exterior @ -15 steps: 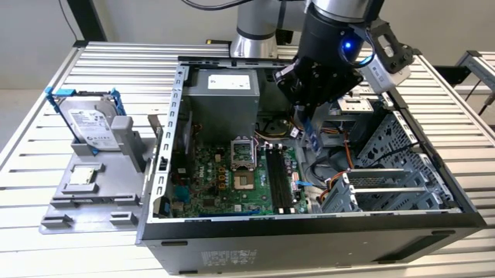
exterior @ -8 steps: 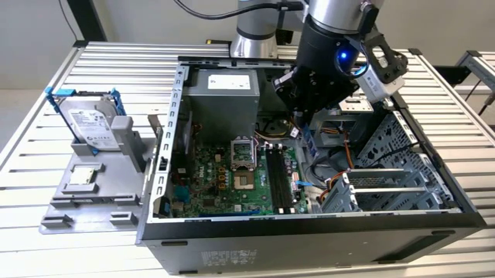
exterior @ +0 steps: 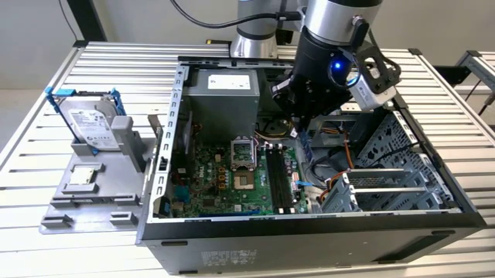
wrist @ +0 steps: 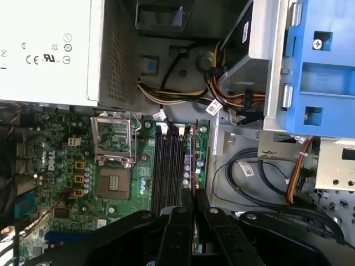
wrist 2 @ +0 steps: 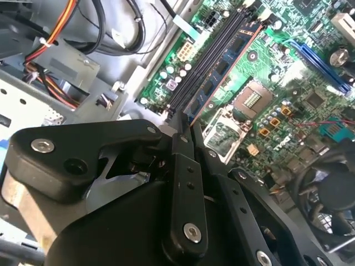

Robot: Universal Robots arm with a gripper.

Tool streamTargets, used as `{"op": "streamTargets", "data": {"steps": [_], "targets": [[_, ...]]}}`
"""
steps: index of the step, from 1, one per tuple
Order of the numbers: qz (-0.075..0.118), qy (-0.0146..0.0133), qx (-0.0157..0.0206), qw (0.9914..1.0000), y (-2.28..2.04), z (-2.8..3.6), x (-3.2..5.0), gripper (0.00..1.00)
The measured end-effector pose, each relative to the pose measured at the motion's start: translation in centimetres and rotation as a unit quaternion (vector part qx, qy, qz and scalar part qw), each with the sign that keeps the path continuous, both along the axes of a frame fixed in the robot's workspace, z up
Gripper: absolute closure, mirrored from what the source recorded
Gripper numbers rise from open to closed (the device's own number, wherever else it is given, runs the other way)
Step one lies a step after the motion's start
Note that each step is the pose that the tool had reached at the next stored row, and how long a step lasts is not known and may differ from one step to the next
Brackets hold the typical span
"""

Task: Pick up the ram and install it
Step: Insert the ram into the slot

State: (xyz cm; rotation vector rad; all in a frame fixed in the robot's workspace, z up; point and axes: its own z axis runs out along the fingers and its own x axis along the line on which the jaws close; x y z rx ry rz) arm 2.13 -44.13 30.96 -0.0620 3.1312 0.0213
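Observation:
My gripper (wrist 2: 186, 128) is inside the open computer case (exterior: 309, 229), shut on the ram (wrist 2: 224, 66). The ram is a slim blue stick with dark chips that juts out from between the fingers. In the first wrist view the ram (wrist: 192, 166) appears edge-on, hanging just above the black memory slots (wrist: 169, 166) and running along their outer side, in front of the gripper (wrist: 192, 209). The exterior view has the gripper (exterior: 298, 128) low over the far end of the memory slots (exterior: 279, 174) on the green motherboard (exterior: 208, 185).
A grey fixture (exterior: 116, 200) at the exterior view's left holds a silver hard drive (exterior: 93, 124) and a small square processor chip (exterior: 83, 175). Inside the case are the power supply (exterior: 224, 87), the empty processor socket (exterior: 243, 174), bundled cables (wrist: 238, 100) and a metal drive cage (exterior: 386, 174).

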Motion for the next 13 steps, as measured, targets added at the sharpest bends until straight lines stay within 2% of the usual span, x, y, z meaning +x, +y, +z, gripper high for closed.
{"op": "streamTargets", "data": {"steps": [6, 11, 13], "targets": [[-0.015, 0.0000, 0.0000, 0.99988, 0.03, -1.09, -0.20, 1.00], [-0.033, 0.0000, -0.0003, 0.99944, 0.02, -2.01, -0.36, 1.00], [-0.034, 0.0000, -0.0003, 0.99941, 0.03, -2.36, -0.36, 1.00]]}}
